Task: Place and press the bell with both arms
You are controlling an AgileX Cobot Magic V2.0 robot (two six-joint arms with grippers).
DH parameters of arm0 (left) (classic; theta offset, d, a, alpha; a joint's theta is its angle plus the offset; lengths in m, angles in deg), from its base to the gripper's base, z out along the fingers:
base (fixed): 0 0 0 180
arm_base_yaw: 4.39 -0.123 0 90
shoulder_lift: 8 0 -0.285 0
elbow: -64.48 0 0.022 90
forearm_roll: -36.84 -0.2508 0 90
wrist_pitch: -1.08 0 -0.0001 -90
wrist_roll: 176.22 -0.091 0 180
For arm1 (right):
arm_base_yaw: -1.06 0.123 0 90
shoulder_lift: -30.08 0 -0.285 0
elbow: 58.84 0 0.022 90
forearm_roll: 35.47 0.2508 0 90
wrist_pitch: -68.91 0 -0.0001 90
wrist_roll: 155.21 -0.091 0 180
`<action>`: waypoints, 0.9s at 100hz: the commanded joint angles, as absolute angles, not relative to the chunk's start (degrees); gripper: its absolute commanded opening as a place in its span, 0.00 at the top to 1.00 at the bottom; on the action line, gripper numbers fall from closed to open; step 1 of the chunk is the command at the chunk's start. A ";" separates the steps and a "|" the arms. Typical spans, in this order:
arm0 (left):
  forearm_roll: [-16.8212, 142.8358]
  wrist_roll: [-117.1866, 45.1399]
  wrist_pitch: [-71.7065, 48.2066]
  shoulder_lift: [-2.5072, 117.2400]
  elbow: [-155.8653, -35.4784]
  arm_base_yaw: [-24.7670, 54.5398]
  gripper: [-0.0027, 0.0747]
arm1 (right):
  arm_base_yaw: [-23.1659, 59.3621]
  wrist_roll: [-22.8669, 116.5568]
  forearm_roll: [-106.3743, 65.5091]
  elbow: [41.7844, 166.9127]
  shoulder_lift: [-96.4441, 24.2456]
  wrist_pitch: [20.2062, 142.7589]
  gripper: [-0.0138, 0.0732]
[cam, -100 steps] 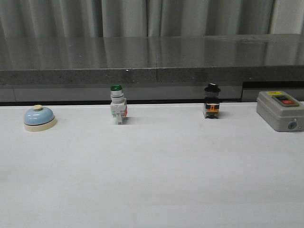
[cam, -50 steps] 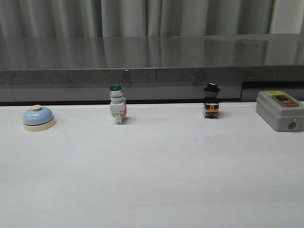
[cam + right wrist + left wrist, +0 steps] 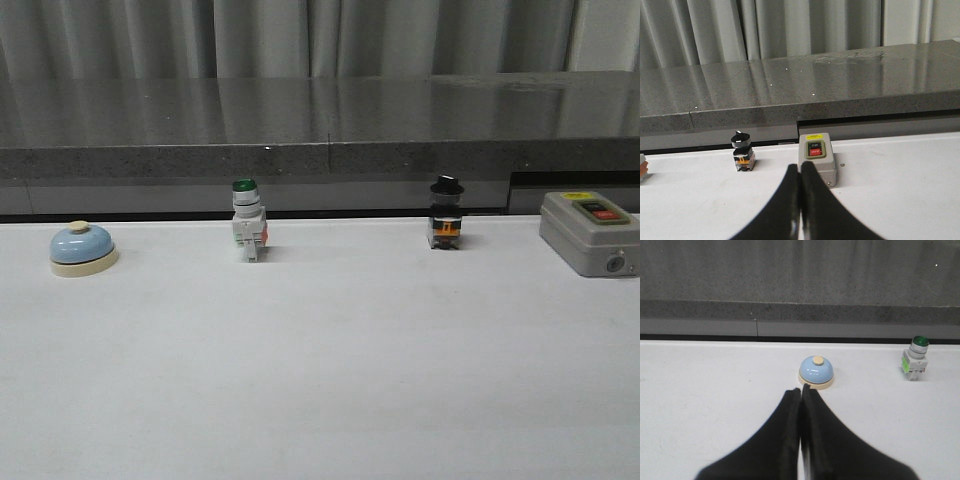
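The light-blue bell (image 3: 83, 247) with a cream base and button stands at the far left of the white table, near its back edge. It also shows in the left wrist view (image 3: 816, 372), just beyond my left gripper (image 3: 801, 388), which is shut and empty, its tips short of the bell's base. My right gripper (image 3: 799, 167) is shut and empty, in front of the grey box. Neither arm shows in the front view.
A green-capped white push-button switch (image 3: 247, 220) and a black-knobbed switch (image 3: 446, 213) stand along the table's back edge. A grey box with red and black buttons (image 3: 590, 232) sits at the right. A dark stone ledge (image 3: 320, 150) runs behind the table.
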State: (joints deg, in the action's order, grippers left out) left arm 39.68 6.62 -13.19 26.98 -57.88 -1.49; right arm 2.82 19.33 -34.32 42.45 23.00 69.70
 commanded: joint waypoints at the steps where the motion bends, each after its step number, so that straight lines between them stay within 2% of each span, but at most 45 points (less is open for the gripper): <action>1: 40.53 7.17 -12.73 33.65 -64.47 -1.48 0.99 | 2.49 19.66 -34.55 43.28 23.70 64.78 0.91; 37: 42.58 7.17 -20.11 59.84 -81.83 -1.48 0.99 | 2.49 19.66 -34.55 43.28 23.70 64.78 0.91; 62: 42.69 3.78 -26.02 73.70 -93.88 -1.48 0.97 | 2.49 19.66 -34.55 43.28 23.70 64.78 0.91; 67: 42.69 3.78 -26.68 76.06 -96.00 -1.48 0.92 | 2.49 19.66 -34.55 43.28 23.70 64.78 0.91; 74: 42.78 2.02 -27.57 79.23 -98.95 -1.48 0.79 | 2.49 19.66 -34.55 43.28 23.70 64.78 0.91; 79: 43.58 1.35 -28.48 81.62 -101.05 -1.48 0.65 | 2.49 19.66 -34.55 43.28 23.70 64.78 0.91; 90: 45.41 1.24 -28.75 85.54 -105.02 -1.48 0.28 | 2.49 19.66 -34.55 43.28 23.70 64.78 0.91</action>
State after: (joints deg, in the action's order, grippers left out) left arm 43.45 1.69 -30.88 84.72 -100.58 -1.49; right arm 2.82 19.33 -34.32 42.45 23.00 69.70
